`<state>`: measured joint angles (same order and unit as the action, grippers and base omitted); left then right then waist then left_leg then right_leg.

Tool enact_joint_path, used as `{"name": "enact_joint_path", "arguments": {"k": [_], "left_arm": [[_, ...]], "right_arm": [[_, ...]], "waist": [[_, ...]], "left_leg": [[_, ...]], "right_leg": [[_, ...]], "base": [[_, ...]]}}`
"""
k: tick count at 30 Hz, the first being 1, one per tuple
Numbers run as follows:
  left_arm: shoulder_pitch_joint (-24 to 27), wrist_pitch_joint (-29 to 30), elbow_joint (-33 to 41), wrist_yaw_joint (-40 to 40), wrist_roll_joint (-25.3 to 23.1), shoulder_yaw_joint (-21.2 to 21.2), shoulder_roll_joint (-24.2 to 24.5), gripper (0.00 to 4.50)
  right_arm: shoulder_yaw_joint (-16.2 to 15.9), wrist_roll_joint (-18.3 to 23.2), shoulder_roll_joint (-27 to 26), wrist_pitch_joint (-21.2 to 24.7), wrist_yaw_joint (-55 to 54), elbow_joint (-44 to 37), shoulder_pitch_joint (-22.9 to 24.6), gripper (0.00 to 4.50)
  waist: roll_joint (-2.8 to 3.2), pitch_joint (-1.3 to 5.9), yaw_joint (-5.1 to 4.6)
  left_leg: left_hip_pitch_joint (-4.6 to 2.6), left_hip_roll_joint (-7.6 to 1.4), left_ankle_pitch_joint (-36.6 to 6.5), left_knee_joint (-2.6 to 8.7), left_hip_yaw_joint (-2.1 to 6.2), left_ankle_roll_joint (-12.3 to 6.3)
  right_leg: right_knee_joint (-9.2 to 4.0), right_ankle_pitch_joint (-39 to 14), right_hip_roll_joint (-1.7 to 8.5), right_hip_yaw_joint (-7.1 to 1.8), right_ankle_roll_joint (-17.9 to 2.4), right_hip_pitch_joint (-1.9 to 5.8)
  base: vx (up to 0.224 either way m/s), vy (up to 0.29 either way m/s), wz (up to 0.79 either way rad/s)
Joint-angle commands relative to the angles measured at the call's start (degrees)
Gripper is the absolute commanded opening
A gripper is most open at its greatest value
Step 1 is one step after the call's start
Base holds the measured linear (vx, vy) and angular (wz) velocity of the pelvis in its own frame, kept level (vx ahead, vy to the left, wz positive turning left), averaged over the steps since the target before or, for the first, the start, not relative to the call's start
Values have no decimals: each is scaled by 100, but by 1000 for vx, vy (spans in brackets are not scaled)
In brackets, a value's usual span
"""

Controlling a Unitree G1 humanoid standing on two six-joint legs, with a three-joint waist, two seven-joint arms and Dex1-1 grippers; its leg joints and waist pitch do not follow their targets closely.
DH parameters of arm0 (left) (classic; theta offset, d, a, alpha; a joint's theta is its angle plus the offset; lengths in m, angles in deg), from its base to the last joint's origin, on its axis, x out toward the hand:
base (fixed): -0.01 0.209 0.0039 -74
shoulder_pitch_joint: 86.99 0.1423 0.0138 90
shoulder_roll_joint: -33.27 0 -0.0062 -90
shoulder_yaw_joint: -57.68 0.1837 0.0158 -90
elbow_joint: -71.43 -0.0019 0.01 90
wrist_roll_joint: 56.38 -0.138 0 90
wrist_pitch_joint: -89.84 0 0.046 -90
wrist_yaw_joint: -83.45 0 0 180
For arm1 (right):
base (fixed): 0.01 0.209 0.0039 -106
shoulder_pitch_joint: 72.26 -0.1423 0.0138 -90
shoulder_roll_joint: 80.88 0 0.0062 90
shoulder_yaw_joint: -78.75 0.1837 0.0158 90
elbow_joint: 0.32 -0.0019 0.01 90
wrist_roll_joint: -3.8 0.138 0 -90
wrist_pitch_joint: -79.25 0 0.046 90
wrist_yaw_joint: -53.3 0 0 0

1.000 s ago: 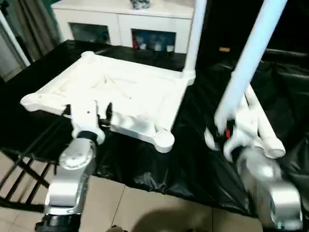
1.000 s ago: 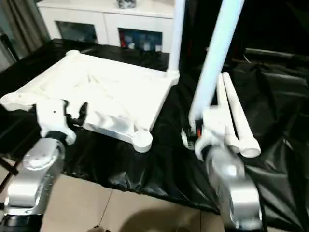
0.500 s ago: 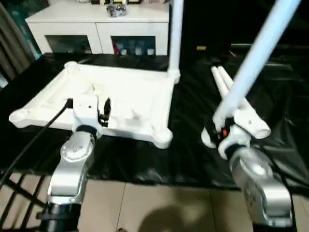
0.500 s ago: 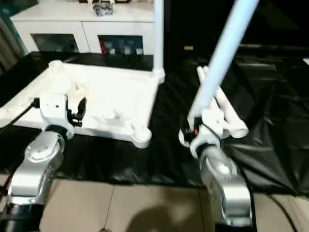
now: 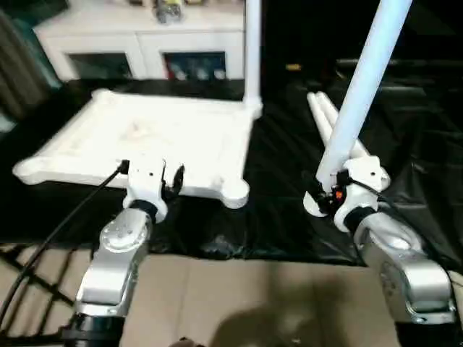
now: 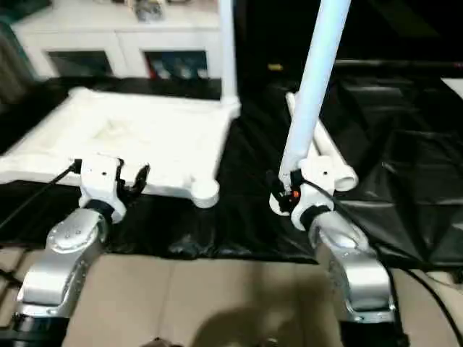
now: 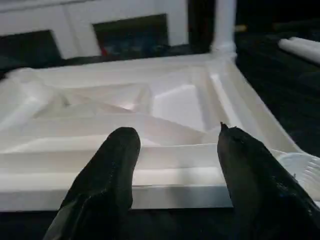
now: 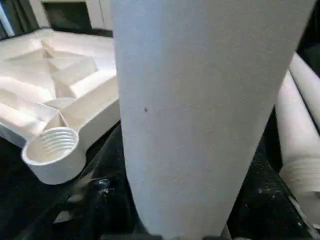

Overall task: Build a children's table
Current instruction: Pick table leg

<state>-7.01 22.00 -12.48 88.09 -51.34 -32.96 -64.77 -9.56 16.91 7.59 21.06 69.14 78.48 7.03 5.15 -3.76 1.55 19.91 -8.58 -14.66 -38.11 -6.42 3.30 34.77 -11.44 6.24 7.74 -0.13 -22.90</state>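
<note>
Right end effector clamps our upright leg just right of the tabletop, left end effector open at its near rim: misaligning on the near-right threaded socket risks cross-threading.

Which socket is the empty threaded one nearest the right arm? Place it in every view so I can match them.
Left eye: threaded corner socket, tabletop's near right corner.
Right eye, same corner.
Left wrist, beside one finger.
Right wrist, beside the held leg.
Shared landmark: installed upright leg.
</note>
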Motion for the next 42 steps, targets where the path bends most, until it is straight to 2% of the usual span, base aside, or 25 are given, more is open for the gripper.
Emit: {"name": "enact_joint_path", "arguments": {"k": [1, 4, 7, 9, 10, 11, 13, 14, 15, 16, 19, 20, 23, 24, 25, 26, 29, 30, 31, 32, 33, 35, 36, 40, 42], "left_arm": [[-17, -154, 107, -73, -54, -121, 30, 284], [25, -186, 242, -89, -60, -154, 11, 284], [37, -144, 275, -50, -58, -142, 38, 284], [75, -97, 326, -54, -33, -162, 32, 284], [87, -78, 334, -62, -25, -167, 26, 284], [112, -73, 331, -79, -29, -176, 14, 284], [124, -85, 331, -85, -37, -178, 12, 284], [148, -75, 346, -112, -23, -200, -16, 284], [183, -82, 375, -147, -21, -226, -42, 284], [245, -57, 440, -187, 10, -269, -95, 284], [344, -33, 538, -202, 8, -275, -117, 284], [380, -25, 572, -210, 3, -273, -124, 284], [485, -19, 666, -246, -11, -268, -152, 284], [516, -8, 701, -265, -24, -270, -165, 284], [550, 8, 753, -278, -40, -284, -190, 284], [558, 15, 767, -278, -48, -291, -200, 284], [574, 19, 789, -277, -54, -293, -206, 284], [586, 19, 793, -250, -45, -294, -178, 284], [586, 11, 785, -225, -40, -294, -154, 284], [577, 9, 765, -194, -27, -296, -136, 284], [572, 10, 757, -186, -25, -295, -129, 284], [504, 26, 667, -146, -51, -276, -83, 284], [462, 19, 620, -127, -63, -269, -70, 284], [304, 35, 501, -78, -77, -241, -60, 284], [201, 46, 422, -44, -65, -199, -44, 284]], "right_arm": [[-96, 27, -56, -16, 73, -36, 87, 193], [-224, 33, -187, -24, 65, -43, 194, 193], [-280, 39, -239, -22, 22, -45, 184, 193], [-348, 45, -269, -2, 34, -57, 162, 193], [-370, 42, -262, 5, 53, -60, 159, 193], [-418, -7, -223, -2, 122, -65, 161, 193], [-438, -34, -200, -13, 148, -68, 165, 193], [-431, -22, -185, -7, 181, -71, 168, 193], [-415, -11, -169, 1, 216, -66, 164, 193], [-438, -18, -96, 3, 295, -51, 149, 193], [-601, -120, 40, -72, 412, -12, 126, 193], [-663, -142, 68, -83, 455, -20, 125, 193], [-817, -180, 127, -120, 598, -56, 145, 193], [-842, -179, 118, -133, 617, -56, 151, 193], [-762, -34, 7, -5, 590, -28, 132, 193], [-742, 0, -17, 22, 581, -18, 124, 193], [-775, -51, 28, -30, 591, -5, 121, 193], [-756, -124, 31, -41, 530, 4, 145, 193], [-712, -138, 10, -26, 469, -5, 168, 193], [-627, -121, -37, -11, 376, -28, 198, 193], [-597, -111, -54, -3, 344, -35, 207, 193], [-515, -107, -104, 38, 251, -87, 288, 193], [-518, -143, -108, 29, 225, -120, 338, 193], [-515, -131, -141, 19, 94, -191, 435, 193], [-490, -162, -196, 12, 15, -229, 476, 193]], "waist": [[-87, 378, -101], [-115, 320, -201], [-171, 220, -321], [-81, 142, -410], [-22, 123, -450], [82, 74, -255], [-213, 112, -183], [-458, 115, -146], [-380, 132, -96], [-530, 396, 236], [-301, 417, 350], [-393, 352, 345], [-198, 544, 303], [-160, 558, 149], [-102, 621, -28], [-142, 575, 7], [-386, 414, 97], [-726, 383, 180], [-727, 374, 447], [-722, 366, 440], [-722, 366, 440], [-286, 326, 419], [-259, 357, 397], [-186, 593, 329], [-120, 551, 366]], "left_leg": [[110, -343, -1799, 717, 228, -31], [207, -405, -1998, 847, 202, -88], [-178, -231, -3103, 726, 97, 6], [-383, -297, -3906, 787, 127, 5], [-345, -461, -4421, 989, 195, -24], [-3, -807, -5323, 1555, 225, -2], [-458, -729, -5009, 1310, 131, -315], [-567, -333, -4235, 893, -44, -237], [-430, -5, -2944, 474, -173, -237], [198, 40, -398, 3, -34, -726], [230, -83, 818, 406, -23, -943], [511, -30, 888, 444, 79, -1318], [207, -53, 1286, 433, 361, -2526], [-181, -219, 1804, 541, 785, -3154], [-1048, -975, 2220, 542, 1247, -3433], [-952, -1063, 2416, 552, 1259, -3445], [-431, -410, 1159, 693, 615, -2824], [6, 243, 44, 374, 243, -2161], [222, 352, -391, -156, 154, -1475], [390, 247, -69, -262, 212, -894], [390, 247, -69, -262, 212, -894], [263, -122, 694, 449, 252, -401], [146, -253, 603, 634, 266, -462], [29, -357, 3001, 345, 386, -481], [111, -287, 2280, 386, 301, -182]], "right_leg": [[-626, -2735, 203, -190, 134, 369], [-586, -1350, 254, -242, -583, 443], [-910, -3961, 257, -115, -4, 219], [-1055, -4176, 90, 154, 259, 205], [-833, -3518, 8, 233, 243, 422], [386, -1882, -30, -33, -28, 791], [259, -1968, 102, -543, -70, 444], [-328, -3542, 130, -666, 65, 264], [-723, -4881, 430, -783, -41, 315], [-711, -4774, 656, -1281, -312, 923], [-466, -1942, 112, -861, -1183, 832], [-437, -1528, 84, -643, -1113, 938], [-348, -533, -26, -197, -913, 961], [-59, -499, -271, -49, -681, 723], [489, -1382, -214, -292, -306, -135], [634, -1332, -135, -402, -136, -203], [351, -172, -80, -674, 182, -134], [-312, -516, 132, -1060, -9, 423], [-624, -1769, 679, -1544, -278, 818], [-560, -2154, 621, -1458, -557, 943], [-560, -2154, 621, -1458, -557, 943], [-455, -1374, 280, -938, -1097, 739], [-401, -959, 122, -827, -973, 632], [85, 2484, 54, -798, -1003, 466], [40, 2271, 98, -795, -1022, 491]], "base": [[0, 0, 0], [0, 0, 0], [0, 0, 0], [0, 0, 0], [0, 0, 0], [0, 0, 0], [57, -109, 5], [101, -148, 7], [176, -141, -3], [139, -95, 4], [123, -71, 13], [123, -36, 13], [144, 4, 50], [180, -1, 52], [182, -26, 31], [182, -26, 31], [89, -46, 9], [61, -106, 3], [58, -108, 6], [58, -108, 6], [68, -72, -6], [59, -36, -7], [52, 36, -7], [73, 47, -1], [0, 0, 0]]}}
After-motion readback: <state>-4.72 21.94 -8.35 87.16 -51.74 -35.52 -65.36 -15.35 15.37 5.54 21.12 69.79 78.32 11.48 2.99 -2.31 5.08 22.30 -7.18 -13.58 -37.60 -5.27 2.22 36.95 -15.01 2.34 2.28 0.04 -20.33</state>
